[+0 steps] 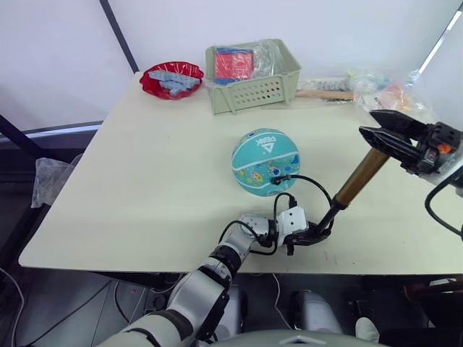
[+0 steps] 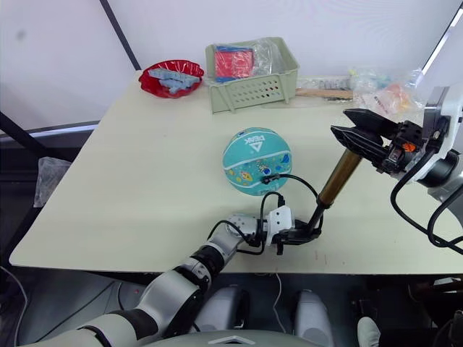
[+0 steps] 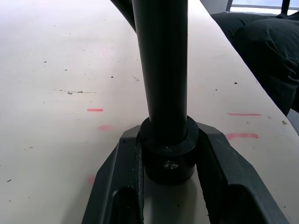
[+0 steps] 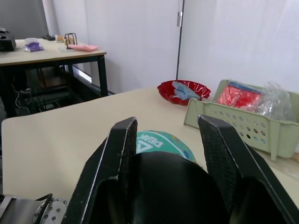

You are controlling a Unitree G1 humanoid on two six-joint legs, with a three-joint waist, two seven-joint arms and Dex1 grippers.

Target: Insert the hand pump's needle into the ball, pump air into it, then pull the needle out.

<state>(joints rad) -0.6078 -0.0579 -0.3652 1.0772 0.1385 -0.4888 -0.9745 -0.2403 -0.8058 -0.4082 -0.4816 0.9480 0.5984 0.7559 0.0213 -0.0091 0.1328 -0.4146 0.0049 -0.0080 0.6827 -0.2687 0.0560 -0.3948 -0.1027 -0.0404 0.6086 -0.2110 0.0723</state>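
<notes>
Seemingly needle-joined, ball [image 1: 265, 161] sits mid-table [image 1: 145, 181]; pump [image 1: 354, 184] nears front edge.

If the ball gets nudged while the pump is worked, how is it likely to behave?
The ball is round and sits free on the flat table, so it would probably roll. The thin hose looping to it looks slack and likely wouldn't restrain it. It probably handles light for its size.
</notes>
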